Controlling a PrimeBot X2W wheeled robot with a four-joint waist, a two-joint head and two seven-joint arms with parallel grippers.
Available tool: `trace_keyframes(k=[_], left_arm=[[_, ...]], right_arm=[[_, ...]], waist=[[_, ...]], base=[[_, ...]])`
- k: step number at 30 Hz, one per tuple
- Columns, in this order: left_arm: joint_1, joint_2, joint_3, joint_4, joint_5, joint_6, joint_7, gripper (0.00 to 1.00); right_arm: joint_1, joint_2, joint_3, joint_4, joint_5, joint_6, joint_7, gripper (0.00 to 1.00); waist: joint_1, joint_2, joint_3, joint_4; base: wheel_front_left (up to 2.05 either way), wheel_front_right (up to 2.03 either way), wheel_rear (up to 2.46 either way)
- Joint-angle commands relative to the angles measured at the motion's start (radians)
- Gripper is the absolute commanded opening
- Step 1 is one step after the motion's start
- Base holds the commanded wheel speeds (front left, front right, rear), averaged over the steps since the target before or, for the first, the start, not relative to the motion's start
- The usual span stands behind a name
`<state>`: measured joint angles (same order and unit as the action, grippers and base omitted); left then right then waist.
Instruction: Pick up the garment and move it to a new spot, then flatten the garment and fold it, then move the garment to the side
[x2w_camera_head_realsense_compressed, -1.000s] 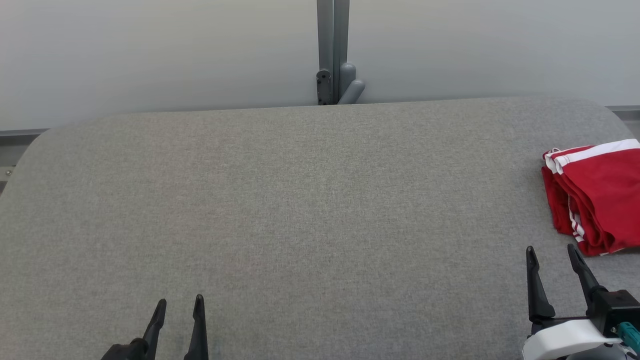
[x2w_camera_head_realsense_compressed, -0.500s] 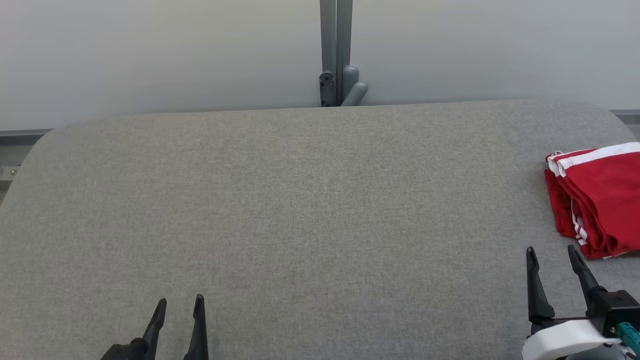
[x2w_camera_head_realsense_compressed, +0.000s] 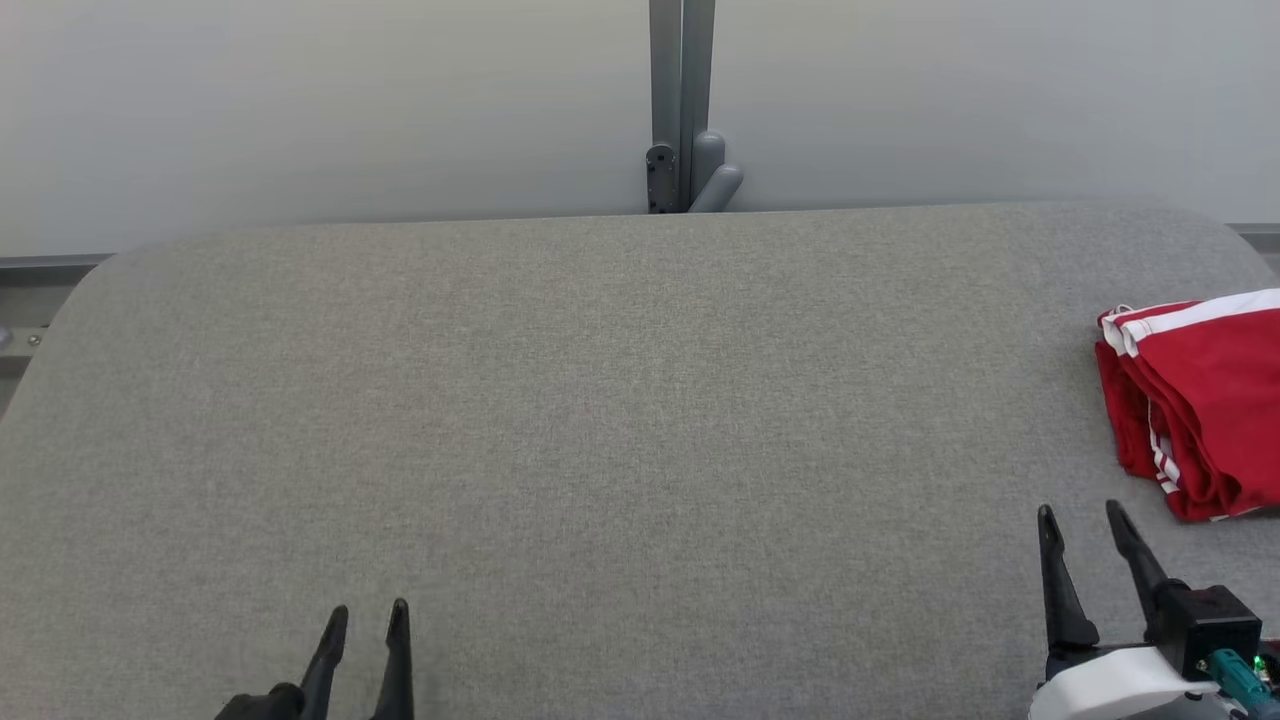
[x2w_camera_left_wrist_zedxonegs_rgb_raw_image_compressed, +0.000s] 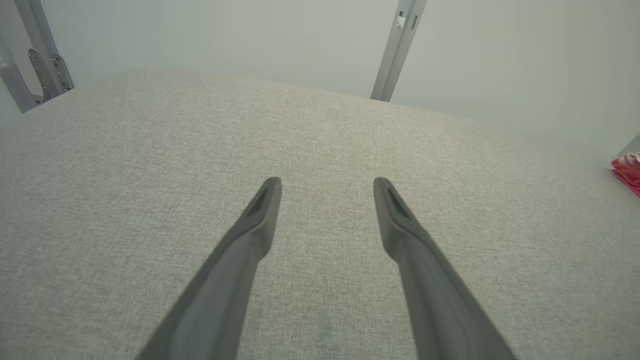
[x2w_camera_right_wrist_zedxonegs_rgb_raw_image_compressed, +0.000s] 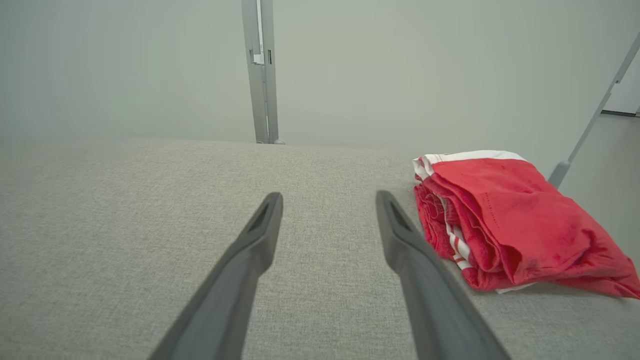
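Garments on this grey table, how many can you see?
1: a folded red garment with white stripes, at the table's right edge. Its folds could hide another.

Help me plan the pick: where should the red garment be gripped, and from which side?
Probably the stacked fold edges of the red garment, facing the middle of the table. They lie bunched and raised there, nearest the open right gripper, which could come in low from that side and pinch several layers.
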<state>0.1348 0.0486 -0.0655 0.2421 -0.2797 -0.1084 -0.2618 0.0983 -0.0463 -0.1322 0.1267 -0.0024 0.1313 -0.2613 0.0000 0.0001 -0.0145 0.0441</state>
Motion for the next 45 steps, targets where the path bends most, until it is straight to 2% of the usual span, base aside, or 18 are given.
trace_keyframes(k=[1, 5, 25, 45], left_arm=[[0.0, 0.0, 0.0, 0.001, -0.002, 0.0, 0.001, 0.0], [0.009, -0.002, -0.001, 0.032, -0.011, 0.0, 0.008, 0.0], [-0.06, 0.004, 0.039, 0.025, -0.356, -0.006, 0.098, 0.0], [-0.111, 0.007, 0.072, 0.019, -0.616, -0.011, 0.169, 0.0]], right_arm=[[-0.001, 0.0, -0.001, 0.002, 0.002, 0.0, 0.001, 0.0], [0.0, 0.007, -0.002, 0.041, 0.012, 0.0, 0.008, 0.0], [-0.053, 0.004, 0.003, 0.057, 0.426, 0.0, 0.102, 0.0], [-0.095, 0.001, 0.006, 0.071, 0.739, 0.0, 0.174, 0.0]], waist=[[0.0, -0.0001, 0.0, 0.0], [0.0, -0.0001, 0.0, 0.0], [0.0, -0.0001, 0.003, -0.007], [0.0, -0.0001, 0.006, -0.014]], base=[[0.0, 0.0, 0.0], [0.0, 0.0, 0.0], [0.0, 0.0, 0.0], [0.0, 0.0, 0.0]])
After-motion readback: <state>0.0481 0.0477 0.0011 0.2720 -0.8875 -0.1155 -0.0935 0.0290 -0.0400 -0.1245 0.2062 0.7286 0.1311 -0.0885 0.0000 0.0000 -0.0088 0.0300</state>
